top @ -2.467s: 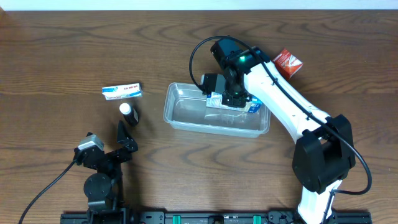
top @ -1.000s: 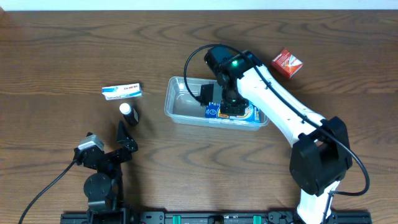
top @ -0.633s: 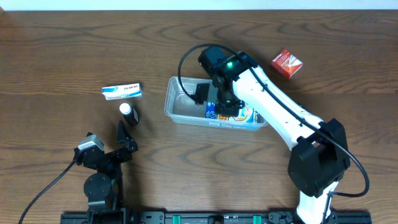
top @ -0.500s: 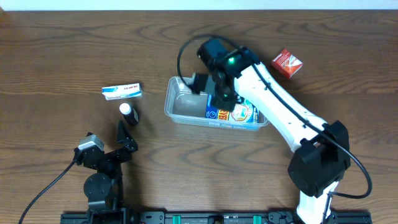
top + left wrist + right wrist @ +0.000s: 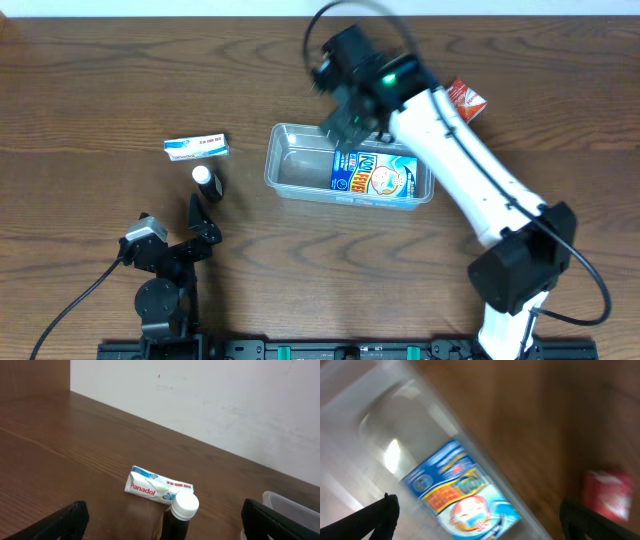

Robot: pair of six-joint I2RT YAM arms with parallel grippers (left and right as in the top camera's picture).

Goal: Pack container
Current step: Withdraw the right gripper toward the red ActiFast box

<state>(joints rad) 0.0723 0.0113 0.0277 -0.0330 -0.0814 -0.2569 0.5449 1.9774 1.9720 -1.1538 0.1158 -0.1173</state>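
The container (image 5: 297,172) is a clear plastic tub in the middle of the table. A blue box with a masked-face picture (image 5: 378,176) lies flat in its right half. My right gripper (image 5: 348,127) hangs open above the tub's back rim, holding nothing. In the right wrist view it (image 5: 487,520) looks down on the blue box (image 5: 460,495) inside the container (image 5: 385,425), blurred by motion. My left gripper (image 5: 204,222) rests open at the near left. In its wrist view a dark bottle with a white cap (image 5: 180,512) stands just ahead of the open left gripper (image 5: 170,527).
A white Panadol box (image 5: 196,146) lies left of the tub, beyond the bottle (image 5: 205,181); the left wrist view shows it too (image 5: 155,486). A red box (image 5: 468,98) sits behind the tub's right end, also seen as a red box (image 5: 607,495) from the right wrist.
My right gripper opened and let go of the blue box, which now lies flat in the tub. The arm then rose and drew back toward the far rim. The left arm stayed still.
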